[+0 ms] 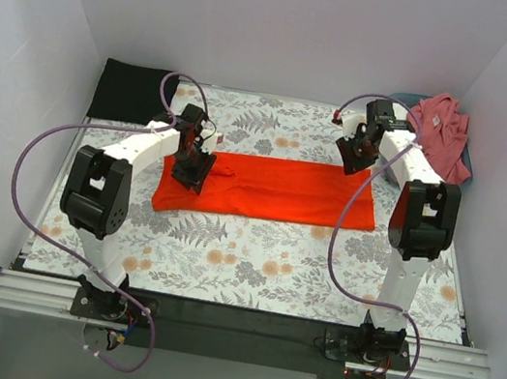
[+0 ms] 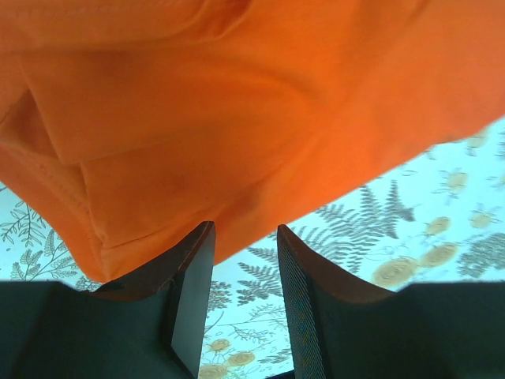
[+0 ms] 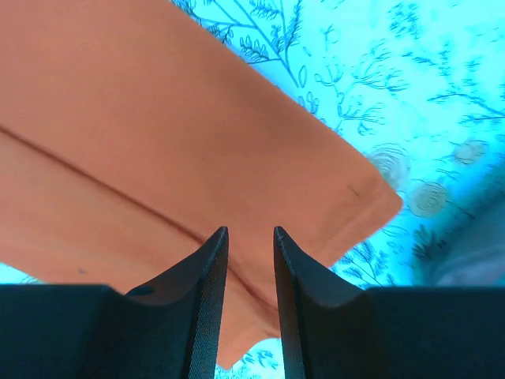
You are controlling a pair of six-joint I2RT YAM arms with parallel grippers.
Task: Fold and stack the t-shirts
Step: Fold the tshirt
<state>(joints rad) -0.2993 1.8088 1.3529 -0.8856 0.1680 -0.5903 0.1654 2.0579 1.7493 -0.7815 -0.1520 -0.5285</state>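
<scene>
While the orange-red t-shirt (image 1: 273,188) lies as a long flat band across the middle of the top view: you appear to be mid-fold on it, with the stacking not yet begun.
Left tool (image 2: 245,230): released. Its jaws stand apart at the shirt's left end, the floral surface (image 1: 251,258) shows through the gap, and the cloth edge lies just at the tips with nothing pinched.
Right tool (image 3: 251,230): released too. Its jaws stand a little apart above the shirt's upper right corner, and the cloth seen through the gap lies flat below them.
Other t-shirts: the black folded t-shirt (image 1: 133,93) sits at the upper left of the top view, well apart from the orange one. The pink t-shirt (image 1: 444,130) is bunched on the basket (image 1: 470,169) at the upper right.
Next move, as a judgement: you need each tool to take an end of the band and bring one end over the other. Lower the jaws around the hem first, since neither has cloth between them now.
Hard to make out: the left tool and its wrist cover the shirt's left end from above, so you cannot tell how the sleeve or collar lies there. The wrist views cut off most of the shirt, and the basket is largely hidden under the pink cloth.
</scene>
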